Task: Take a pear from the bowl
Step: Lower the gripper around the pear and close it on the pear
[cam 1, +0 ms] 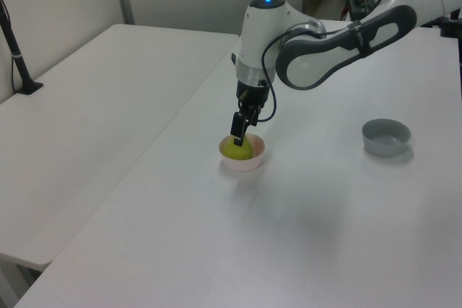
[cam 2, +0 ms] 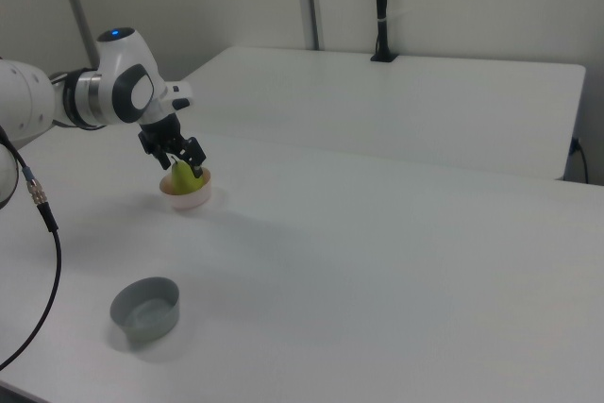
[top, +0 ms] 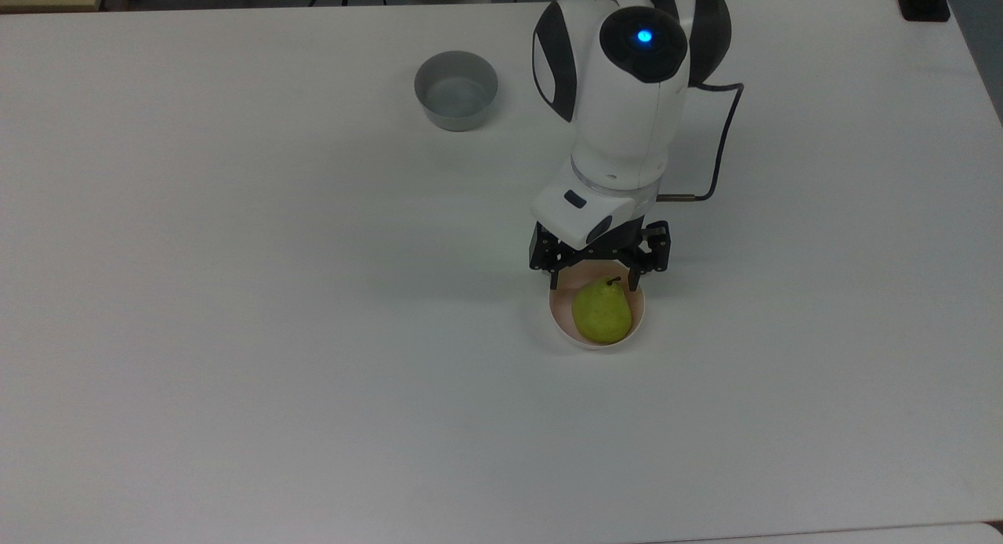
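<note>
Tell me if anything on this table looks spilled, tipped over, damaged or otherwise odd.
Nothing stands out. The pear sits inside the pink bowl, the grey bowl stands upright apart from it, and the open gripper is over the pear's stem end. The white table shows no spills.

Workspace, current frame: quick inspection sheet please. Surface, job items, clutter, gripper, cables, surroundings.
Surface: white table, bare apart from two bowls.
Job's things: small yellow-green pear lies in the pale pink round bowl, dark stem towards the arm.
Clutter: grey round bowl, apart from the pink one, nothing in it.
Gripper: black two-finger gripper with jaws open, low over the pear's stem end, one finger at each side.
Cables: black cable looping off the wrist; another cable along the right view's left.
Surroundings: second white table adjoining; black post on it.
</note>
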### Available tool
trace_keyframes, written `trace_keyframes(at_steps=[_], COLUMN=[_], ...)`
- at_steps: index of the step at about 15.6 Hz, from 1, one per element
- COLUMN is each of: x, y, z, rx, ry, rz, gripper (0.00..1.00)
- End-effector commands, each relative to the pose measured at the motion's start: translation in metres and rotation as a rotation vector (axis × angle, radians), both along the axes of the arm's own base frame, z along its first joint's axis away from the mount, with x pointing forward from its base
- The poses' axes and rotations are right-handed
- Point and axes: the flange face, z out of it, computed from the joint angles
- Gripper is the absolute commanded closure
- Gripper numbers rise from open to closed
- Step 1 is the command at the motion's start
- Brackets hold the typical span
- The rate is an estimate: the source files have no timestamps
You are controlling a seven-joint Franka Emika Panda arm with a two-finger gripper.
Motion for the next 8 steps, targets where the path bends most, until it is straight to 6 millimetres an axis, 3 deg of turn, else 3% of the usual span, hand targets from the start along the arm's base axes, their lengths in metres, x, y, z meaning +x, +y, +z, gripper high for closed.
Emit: trace_keyframes(at_steps=[1, 3, 6, 8], x=[0.006, 0.006, 0.0, 0.0], y=[0.006, 0.006, 0.025, 0.027], z=[-0.016, -0.025, -0.042, -0.044], rx=[-0.027, -0.041, -0.056, -0.053], ry=[-0.032, -0.024, -0.008, -0.017], rz=[-0.003, 0.004, 0.033, 0.036], gripper=[0.0, 0.0, 0.0, 0.0])
